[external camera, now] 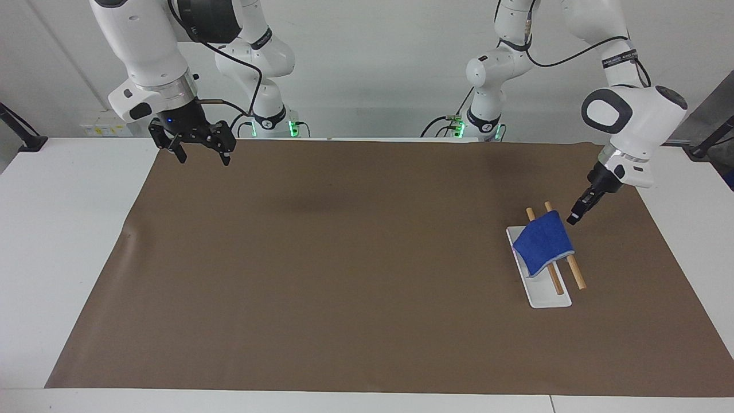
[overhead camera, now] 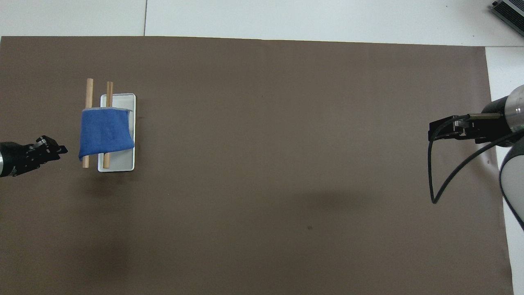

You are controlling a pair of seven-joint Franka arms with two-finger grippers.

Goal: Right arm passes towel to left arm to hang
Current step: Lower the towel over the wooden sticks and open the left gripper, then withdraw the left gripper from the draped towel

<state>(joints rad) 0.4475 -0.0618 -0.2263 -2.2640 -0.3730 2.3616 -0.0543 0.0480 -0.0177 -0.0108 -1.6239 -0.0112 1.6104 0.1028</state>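
Towel point(external camera: 543, 242) draped over the two wooden rods point(external camera: 573, 269) of the white-based rack point(external camera: 545, 298), at the left arm's end of the table. Left gripper point(external camera: 574, 218) hangs just beside it, holding nothing; its finger gap cannot be judged. Right gripper point(external camera: 198, 144) waits with fingers spread, empty. Hanging appears complete; next move calls for withdrawal. Rods are partly hidden under the cloth.
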